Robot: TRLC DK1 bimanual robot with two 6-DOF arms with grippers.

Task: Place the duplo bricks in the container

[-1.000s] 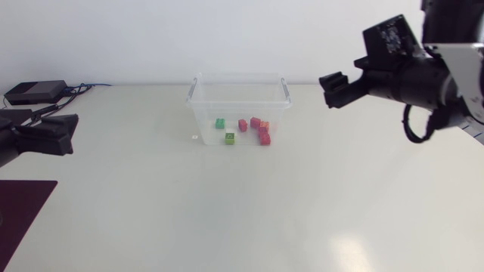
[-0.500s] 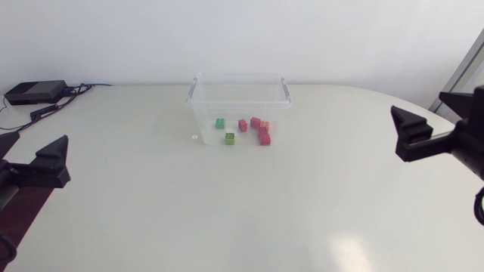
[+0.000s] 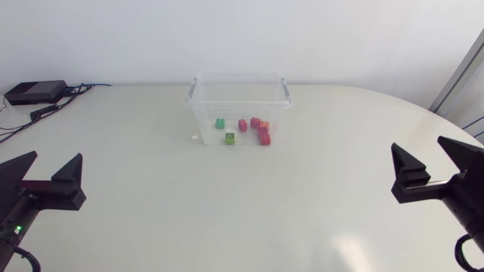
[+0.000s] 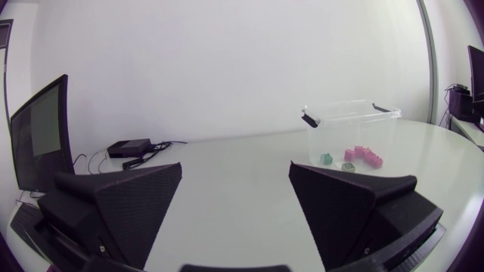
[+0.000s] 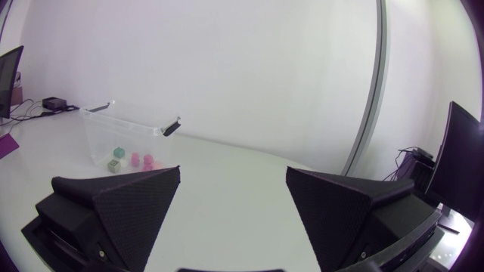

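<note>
A clear plastic container [image 3: 239,93] stands at the back middle of the table, also seen in the left wrist view [image 4: 352,121] and the right wrist view [image 5: 125,122]. Inside it lie several duplo bricks: green ones [image 3: 220,123], pink and red ones [image 3: 261,130]. My left gripper [image 3: 44,170] is at the table's left edge, open and empty. My right gripper [image 3: 432,156] is at the right edge, open and empty. Both are far from the container.
A black box [image 3: 34,91] with cables sits at the back left corner. A small white speck [image 3: 195,137] lies beside the container's front left corner.
Both arms have drawn back and down to the table's side edges. The right gripper came away from above the right side of the table. The bricks have not moved.
</note>
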